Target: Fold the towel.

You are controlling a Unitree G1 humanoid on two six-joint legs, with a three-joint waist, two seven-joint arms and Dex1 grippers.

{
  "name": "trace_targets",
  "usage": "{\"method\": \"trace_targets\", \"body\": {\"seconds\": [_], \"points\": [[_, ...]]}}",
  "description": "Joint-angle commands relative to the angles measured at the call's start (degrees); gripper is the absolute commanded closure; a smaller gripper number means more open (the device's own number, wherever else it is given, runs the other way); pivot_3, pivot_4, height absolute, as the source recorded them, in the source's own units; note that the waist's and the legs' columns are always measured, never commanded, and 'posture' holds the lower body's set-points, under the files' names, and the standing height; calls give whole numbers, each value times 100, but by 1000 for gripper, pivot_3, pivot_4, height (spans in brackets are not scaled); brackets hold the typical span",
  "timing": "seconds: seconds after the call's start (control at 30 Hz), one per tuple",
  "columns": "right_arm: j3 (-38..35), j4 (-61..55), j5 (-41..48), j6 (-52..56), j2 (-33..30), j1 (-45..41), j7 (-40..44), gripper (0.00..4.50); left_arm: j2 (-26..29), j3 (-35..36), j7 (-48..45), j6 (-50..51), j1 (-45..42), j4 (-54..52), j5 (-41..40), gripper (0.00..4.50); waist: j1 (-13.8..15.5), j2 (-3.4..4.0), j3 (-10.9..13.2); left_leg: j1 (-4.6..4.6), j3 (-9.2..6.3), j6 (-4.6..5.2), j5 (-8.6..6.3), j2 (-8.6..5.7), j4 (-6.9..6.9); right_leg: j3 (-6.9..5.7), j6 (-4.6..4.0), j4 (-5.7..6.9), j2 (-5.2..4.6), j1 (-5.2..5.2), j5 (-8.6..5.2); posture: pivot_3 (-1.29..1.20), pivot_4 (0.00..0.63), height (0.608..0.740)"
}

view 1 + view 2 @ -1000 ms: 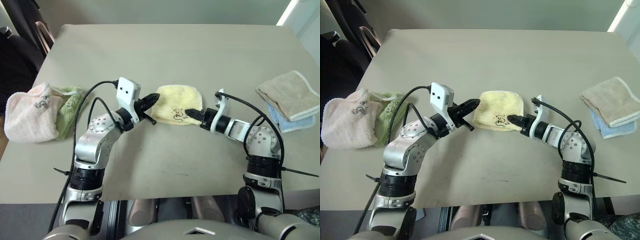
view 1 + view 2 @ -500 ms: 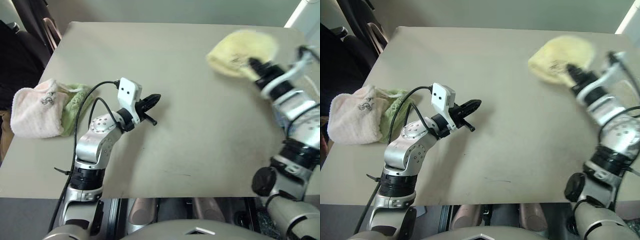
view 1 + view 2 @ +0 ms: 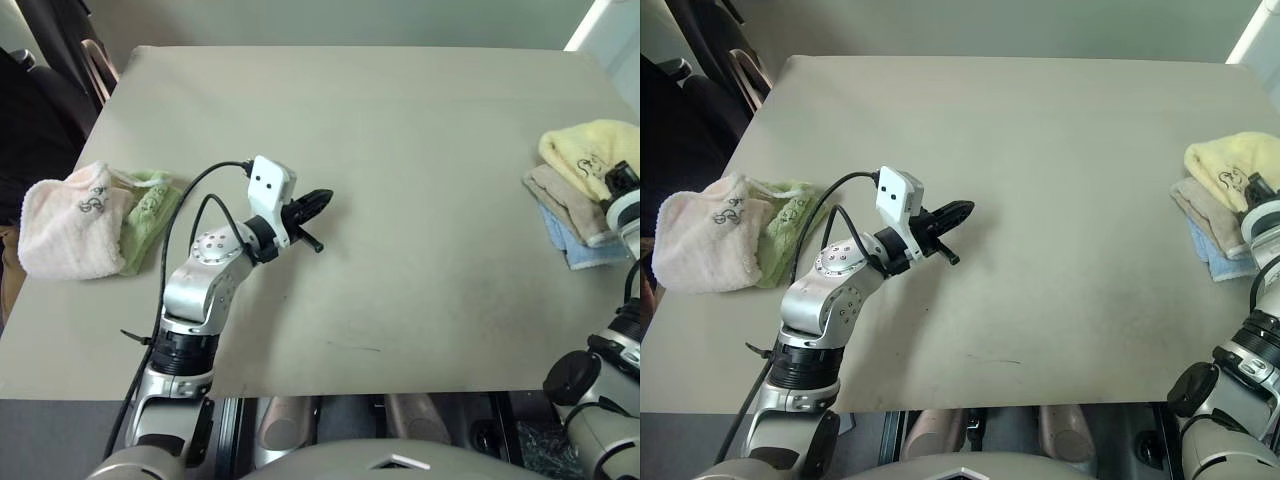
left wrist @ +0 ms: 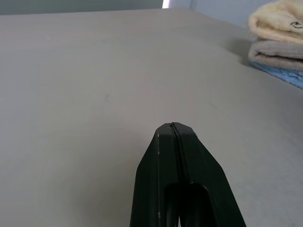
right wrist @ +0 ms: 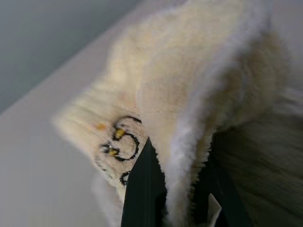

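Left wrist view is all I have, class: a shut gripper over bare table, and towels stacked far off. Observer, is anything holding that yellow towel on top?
Observer: Yes. The right gripper is shut on the yellow towel; in the right wrist view its fingers pinch the towel's edge.
Operator: What lies under it?
Observer: A beige towel on a blue towel, at the table's right edge.
Operator: Any other towels?
Observer: Two, at the table's left edge: a pink towel with a green towel beside it.
Operator: Is my left gripper near any towel?
Observer: No. It hangs over bare table, apart from both piles.
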Motion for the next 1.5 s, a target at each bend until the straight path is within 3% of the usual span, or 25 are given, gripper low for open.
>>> {"method": "trace_targets", "body": {"seconds": [0.03, 0.1, 0.13, 0.53, 0.87, 1.0, 1.2, 1.33, 1.5], "points": [[-86, -62, -28, 41, -112, -47, -201, 4477, -1, 73, -51, -123, -88, -63, 3, 4500, -1, 0, 0, 0, -1, 1, 1, 1, 0, 0, 0, 0, 1, 0, 1, 0, 150, 735], [-162, 24, -50, 57, -128, -64, -348, 4477, -15, 65, -53, -123, -80, -71, 17, 4500, 0, 0, 0, 0, -1, 4, 3, 1, 0, -1, 1, 0, 0, 1, 2, 0, 150, 735], [-187, 48, -41, 55, -135, -64, -383, 4193, -21, 60, -54, -123, -78, -74, 22, 4500, 0, 0, 0, 0, -1, 4, 4, 0, 1, -1, 2, -1, 0, 2, 2, 0, 150, 735], [-242, -421, 235, 169, -95, 75, -309, 133, -84, 9, -78, -115, -64, -89, 44, 4500, 13, 0, 0, -2, 3, 6, 3, -2, 0, -1, 10, -5, -4, 3, -1, 0, 150, 735], [-216, -562, 278, 162, -87, 129, -298, 59, -100, -1, -95, -115, -57, -89, 63, 4500, 13, 0, 0, -2, 3, 6, 3, -2, 1, -1, 11, -5, -4, 4, 0, 0, 150, 735], [-283, -2535, 131, 125, -174, 858, -546, 59, -197, -247, -326, -221, -252, 298, 124, 4500, 76, 27, 1, -8, -4, 10, 5, -3, 0, -4, 21, -2, -4, 4, -11, 0, 150, 735], [22, -3250, 48, 188, -190, 1295, -426, 59, -327, -357, -449, -347, -471, 605, 198, 4500, 30, 25, -3, -8, 2, 12, -4, -4, 10, -3, 19, -10, -6, 10, -11, 0, 150, 735], [731, -3387, -277, -70, -394, 1497, 12, 59, -305, -327, -470, -385, -467, 617, 262, 4500, 6, 27, -2, -5, 5, 14, 3, -6, 12, 3, 57, -11, -6, 10, -33, 0, 150, 735], [2002, -3592, -256, -176, -571, 1722, 1147, 59, -179, -219, -404, -490, -366, 635, 395, 4500, -15, 27, -3, -1, 6, 15, 16, -4, 10, 6, 56, -6, 1, 9, -31, 0, 150, 735]]}}
